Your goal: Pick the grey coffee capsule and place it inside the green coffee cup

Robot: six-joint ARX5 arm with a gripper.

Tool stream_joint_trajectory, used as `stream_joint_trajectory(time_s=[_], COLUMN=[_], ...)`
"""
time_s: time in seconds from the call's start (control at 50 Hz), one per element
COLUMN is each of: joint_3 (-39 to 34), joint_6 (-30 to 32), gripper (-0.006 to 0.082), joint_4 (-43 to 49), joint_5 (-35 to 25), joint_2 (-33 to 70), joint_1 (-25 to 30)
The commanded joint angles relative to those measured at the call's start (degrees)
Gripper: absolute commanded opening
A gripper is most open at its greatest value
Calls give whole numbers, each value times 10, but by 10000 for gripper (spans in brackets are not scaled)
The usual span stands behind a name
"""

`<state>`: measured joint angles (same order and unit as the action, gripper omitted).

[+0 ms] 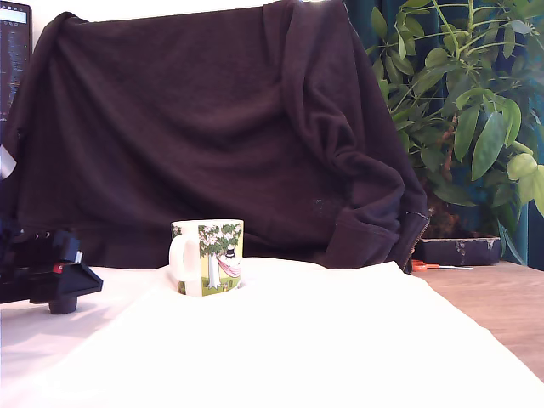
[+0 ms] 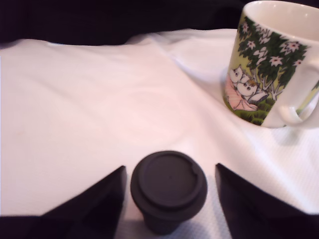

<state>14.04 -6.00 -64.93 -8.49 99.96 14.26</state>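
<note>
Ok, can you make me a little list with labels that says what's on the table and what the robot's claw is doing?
capsule: dark grey capsule, standing upright on the white cloth, between the two claw fingers
mug: mug with a tree picture and white handle, upright on the cloth, apart from the capsule
gripper: gripper open, a finger on each side of the capsule, not touching it
capsule in mug: not yet
behind the table: dark blanket, leafy plant

1. Looks like a home room used as a makeshift robot test spot.
2. White cloth [image 1: 323, 340] spread over a wooden table [image 1: 501, 306].
3. Dark blanket [image 1: 212, 127] draped as backdrop.
4. Leafy houseplant [image 1: 467, 93] at the exterior view's right.
5. Screen edge [image 1: 13, 59] at the exterior view's top left.
6. Cartoon-print mug [image 1: 208, 257] on the cloth.
</note>
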Motion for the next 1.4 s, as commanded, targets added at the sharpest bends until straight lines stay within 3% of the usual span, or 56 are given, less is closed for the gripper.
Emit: stream_joint_trajectory(time_s=[0.0, 0.22, 0.48, 0.7, 0.92, 1.18, 1.38], joint_3=[2, 3, 7, 27, 96, 157, 189], joint_6=[5, 5, 2, -71, -126, -120, -81], gripper=[225, 197, 159, 160, 160, 160, 160], joint_4=[5, 24, -34, -130, -127, -61, 13], joint_5=[0, 0, -1, -23, -63, -63, -60], joint_2=[13, 14, 13, 13, 12, 12, 12], joint_1=[2, 2, 2, 2, 28, 86, 118])
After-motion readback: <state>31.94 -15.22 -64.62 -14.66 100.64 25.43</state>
